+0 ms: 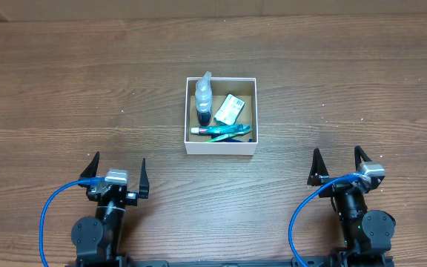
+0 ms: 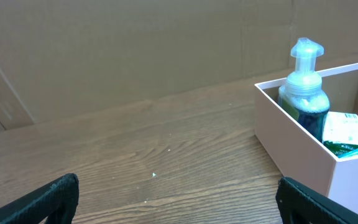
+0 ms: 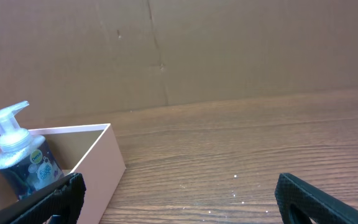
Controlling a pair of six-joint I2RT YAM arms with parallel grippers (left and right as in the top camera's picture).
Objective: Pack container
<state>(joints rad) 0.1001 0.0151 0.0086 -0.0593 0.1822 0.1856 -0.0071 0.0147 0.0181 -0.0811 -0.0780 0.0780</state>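
The container (image 1: 222,148), a square shallow white box with a brown floor, stands at the table's middle. In it are a clear pump bottle (image 1: 203,100) with dark liquid, a small white-and-green carton (image 1: 230,109) and a teal tube (image 1: 221,131) along the near wall. The box (image 2: 291,134) and the bottle (image 2: 304,87) also show in the left wrist view, and the box (image 3: 104,165) and bottle (image 3: 18,155) in the right wrist view. My left gripper (image 1: 117,173) is open and empty near the front left. My right gripper (image 1: 339,165) is open and empty near the front right.
A brown cardboard wall (image 2: 135,50) runs along the table's far edge. Blue cables (image 1: 50,215) loop beside both arm bases at the front edge.
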